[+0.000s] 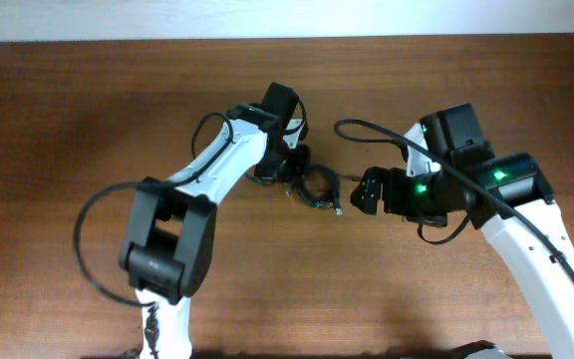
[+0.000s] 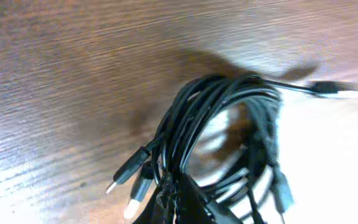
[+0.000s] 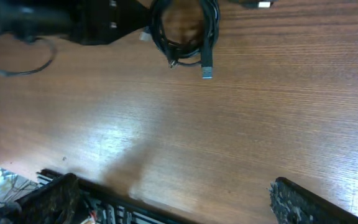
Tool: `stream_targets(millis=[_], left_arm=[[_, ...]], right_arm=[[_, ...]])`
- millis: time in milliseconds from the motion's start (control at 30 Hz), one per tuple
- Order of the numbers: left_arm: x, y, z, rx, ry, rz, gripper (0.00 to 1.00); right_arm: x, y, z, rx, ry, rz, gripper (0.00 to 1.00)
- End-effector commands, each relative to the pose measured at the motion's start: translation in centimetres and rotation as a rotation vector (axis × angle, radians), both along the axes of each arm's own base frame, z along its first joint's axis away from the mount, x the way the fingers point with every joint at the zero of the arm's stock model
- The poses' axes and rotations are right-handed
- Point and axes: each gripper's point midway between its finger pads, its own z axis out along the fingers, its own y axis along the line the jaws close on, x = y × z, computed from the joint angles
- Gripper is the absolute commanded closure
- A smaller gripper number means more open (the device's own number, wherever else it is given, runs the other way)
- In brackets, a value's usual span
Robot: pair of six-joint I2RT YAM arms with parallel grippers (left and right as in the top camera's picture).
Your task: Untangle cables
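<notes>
Looks barely begun. Shows the cables (image 1: 317, 187) as one small coil on the table (image 1: 68, 120), a touch toward 3 o'clock from the middle of the overhead view, with loops stacked on one another and no cord drawn free. Has the left gripper (image 1: 289, 172) at the coil's 9 o'clock edge, pressed together on several strands where the loops gather, as seen close up from the left wrist. Puts the right gripper (image 1: 364, 191) at the coil's 3 o'clock, near but apart, spread wide and holding nothing. Shows two silver-tipped plugs (image 2: 126, 180) poking out at 7 o'clock of the coil in the left wrist view, and another plug (image 2: 334, 90) trailing toward 2 o'clock. Counts as done: a hold on one side only. Leaves nearly everything, most likely: taking a loose end with the free pincer, drawing each cord out of the loops, laying them apart.
</notes>
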Motion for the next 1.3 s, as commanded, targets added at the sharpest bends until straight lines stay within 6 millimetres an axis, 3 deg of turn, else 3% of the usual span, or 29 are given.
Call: stream_targets(millis=[0, 267, 467, 600, 767, 900, 967, 1100, 1267], left_arm=[[1.2, -0.4, 7.0, -0.049, -0.178, -0.032, 1.0], [0.0, 0.3, 7.7, -0.026, -0.151, -0.03, 1.0], [-1.6, -2.5, 9.2, -0.213, -0.09, -0.093, 1.0], [-3.7, -5.3, 11.5, -0.43, -0.095, -0.298, 1.0], [-2.4, -2.9, 9.4, -0.24, -0.11, -0.204, 1.0], [-4.3, -5.8, 12.1, -0.479, -0.109, -0.364, 1.0], [-4.1, -5.8, 12.5, -0.491, -0.117, -0.364, 1.0], [-4.8, -6.7, 15.6, -0.681, -0.103, -0.399, 1.0], [-4.7, -6.4, 17.2, -0.783, -0.082, -0.391, 1.0]], right_arm=[[0.3, -0.2, -0.2, -0.023, -0.011, -0.002, 0.02], [0.4, -0.4, -0.2, -0.036, -0.015, -0.007, 0.01], [0.8, -0.9, -0.6, -0.07, -0.022, -0.02, 0.01], [1.7, -0.8, -1.7, -0.086, -0.005, -0.023, 0.01], [2.2, -1.1, -3.5, -0.121, 0.051, -0.046, 0.02], [2.5, -1.0, -4.8, -0.134, 0.091, -0.043, 0.01], [2.5, -1.0, -5.2, -0.138, 0.103, -0.043, 0.01], [2.6, -1.1, -5.2, -0.145, 0.1, -0.045, 0.02], [3.4, -1.0, -5.1, -0.144, 0.069, -0.05, 0.02]])
